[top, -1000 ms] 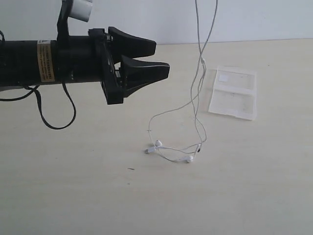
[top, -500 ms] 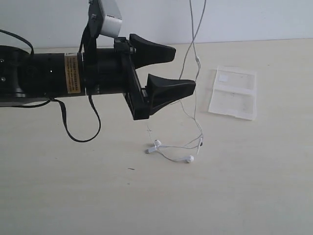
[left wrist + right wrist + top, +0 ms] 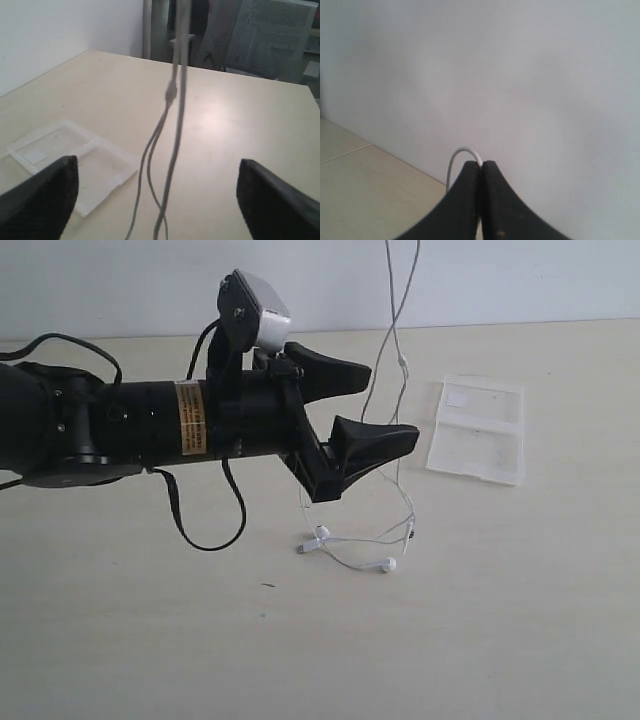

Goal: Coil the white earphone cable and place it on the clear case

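Beige tabletop (image 3: 150,640); left gripper (image 3: 407,400) wide apart, empty; right gripper (image 3: 481,167) pinched closed on white earphone cable (image 3: 388,564) loop. Risk: dangling strands sway, jaws catch one only. Clear case (image 3: 475,430) at cable's 3 o'clock.

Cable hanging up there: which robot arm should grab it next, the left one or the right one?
Left, probably. The left gripper is open, and the cable hangs right in front of its gap. The right gripper is shut on the cable's top, holding it up.
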{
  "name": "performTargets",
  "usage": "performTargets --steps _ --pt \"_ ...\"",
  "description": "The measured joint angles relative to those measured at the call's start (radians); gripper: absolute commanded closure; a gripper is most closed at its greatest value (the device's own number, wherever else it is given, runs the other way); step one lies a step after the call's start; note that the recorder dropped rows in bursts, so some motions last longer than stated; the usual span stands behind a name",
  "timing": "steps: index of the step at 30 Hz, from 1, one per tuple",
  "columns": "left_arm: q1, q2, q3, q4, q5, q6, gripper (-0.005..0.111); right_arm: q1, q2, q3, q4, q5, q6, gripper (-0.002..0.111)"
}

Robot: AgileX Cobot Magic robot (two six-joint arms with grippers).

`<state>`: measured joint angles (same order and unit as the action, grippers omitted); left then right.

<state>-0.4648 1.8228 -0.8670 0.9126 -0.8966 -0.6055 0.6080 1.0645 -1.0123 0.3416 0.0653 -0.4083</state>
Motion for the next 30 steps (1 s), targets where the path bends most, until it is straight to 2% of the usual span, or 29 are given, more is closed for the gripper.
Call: performTargets --steps 7,12,16,24,28,30 --pt "-0.009 0.047 -0.03 -0.018 0.006 -0.002 0.025 0.0 0.0 0.0 0.0 0.0 0.0 0.108" --pt "-0.022 0.07 -0.062 -0.023 0.006 -0.002 0.033 0.0 0.0 0.0 0.0 0.0 0.0 0.108" --pt "-0.022 0.07 -0.072 -0.04 0.01 -0.002 0.047 0.0 0.0 0.0 0.0 0.0 0.0 0.108" --pt "-0.022 0.07 -0.072 -0.043 0.012 -0.002 0.087 0.0 0.0 0.0 0.0 0.0 0.0 0.108" --pt "-0.022 0.07 -0.072 -0.043 0.012 -0.002 0.103 0.0 0.0 0.0 0.0 0.0 0.002 0.108" --pt "-0.022 0.07 -0.072 -0.043 0.012 -0.002 0.107 0.0 0.0 0.0 0.0 0.0 0.004 0.108"
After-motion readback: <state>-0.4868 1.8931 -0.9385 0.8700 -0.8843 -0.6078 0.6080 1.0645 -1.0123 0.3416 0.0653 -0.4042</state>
